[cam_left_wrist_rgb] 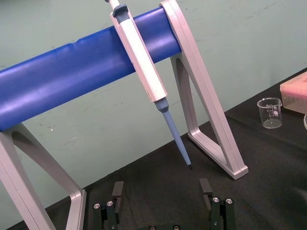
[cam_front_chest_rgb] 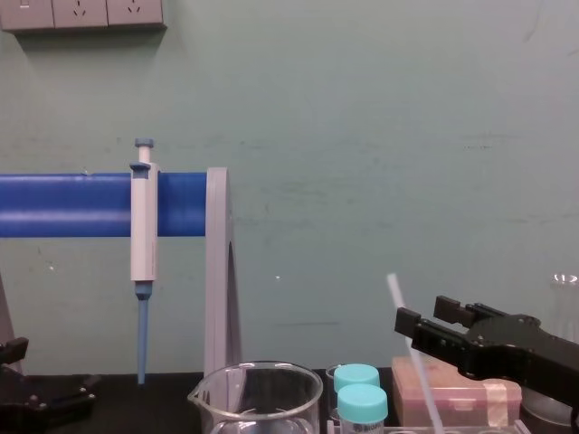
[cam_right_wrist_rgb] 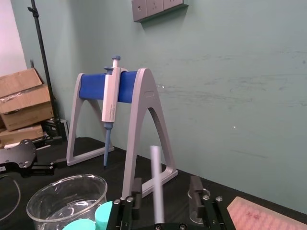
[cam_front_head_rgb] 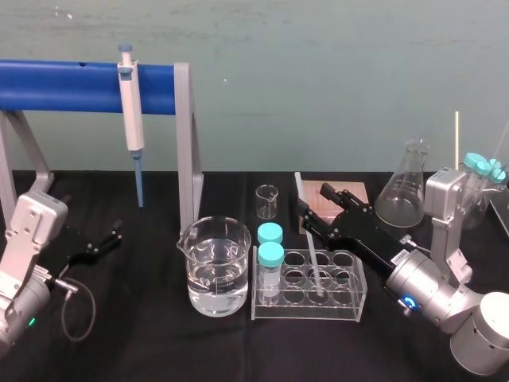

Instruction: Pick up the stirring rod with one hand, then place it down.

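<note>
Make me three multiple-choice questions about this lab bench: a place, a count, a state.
1. Where does the stirring rod stand? A in the beaker; B in the clear tube rack; C on the blue stand.
2. How many teal-capped vials sit in that rack? A one; B two; C four.
3. The right gripper's jaws are: A open; B shut on the rod; C shut on a vial.
Answers: B, its lower end sits in a rack hole; B, two caps at the rack's left end; A, its fingers stand apart, rod between. The left gripper rests parked at the table's left.
</note>
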{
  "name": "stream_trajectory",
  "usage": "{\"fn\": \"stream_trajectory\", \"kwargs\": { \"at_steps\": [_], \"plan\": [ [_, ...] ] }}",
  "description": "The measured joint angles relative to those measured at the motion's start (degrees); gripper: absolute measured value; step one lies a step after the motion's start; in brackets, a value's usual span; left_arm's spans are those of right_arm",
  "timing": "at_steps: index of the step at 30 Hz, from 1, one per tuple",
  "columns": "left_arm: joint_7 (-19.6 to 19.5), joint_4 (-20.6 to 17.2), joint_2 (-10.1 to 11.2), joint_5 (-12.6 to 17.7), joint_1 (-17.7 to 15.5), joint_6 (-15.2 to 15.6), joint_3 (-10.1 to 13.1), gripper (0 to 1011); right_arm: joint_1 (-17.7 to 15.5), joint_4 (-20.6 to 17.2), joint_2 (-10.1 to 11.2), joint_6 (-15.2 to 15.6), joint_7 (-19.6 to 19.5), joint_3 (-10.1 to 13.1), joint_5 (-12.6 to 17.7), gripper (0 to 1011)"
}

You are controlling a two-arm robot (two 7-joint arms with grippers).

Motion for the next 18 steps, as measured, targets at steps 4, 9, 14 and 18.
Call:
{"fn": "stream_trajectory", "kwargs": {
  "at_steps": [4, 9, 14, 18],
  "plan": [
    [0.00, 0.00, 0.00, 0.00, 0.00, 0.00, 0.00, 1000, 0.00, 0.00, 0.00, 0.00, 0.01, 0.00, 0.02, 750],
    [0.00, 0.00, 0.00, 0.00, 0.00, 0.00, 0.00, 1000, 0.00, 0.00, 0.00, 0.00, 0.04, 0.00, 0.04, 895],
    [0.00, 0.00, 0.00, 0.00, 0.00, 0.00, 0.00, 1000, 0.00, 0.00, 0.00, 0.00, 0.07, 0.00, 0.04, 1003],
    [0.00, 0.00, 0.00, 0.00, 0.00, 0.00, 0.00, 1000, 0.00, 0.00, 0.00, 0.00, 0.08, 0.00, 0.04, 1003]
  ]
}}
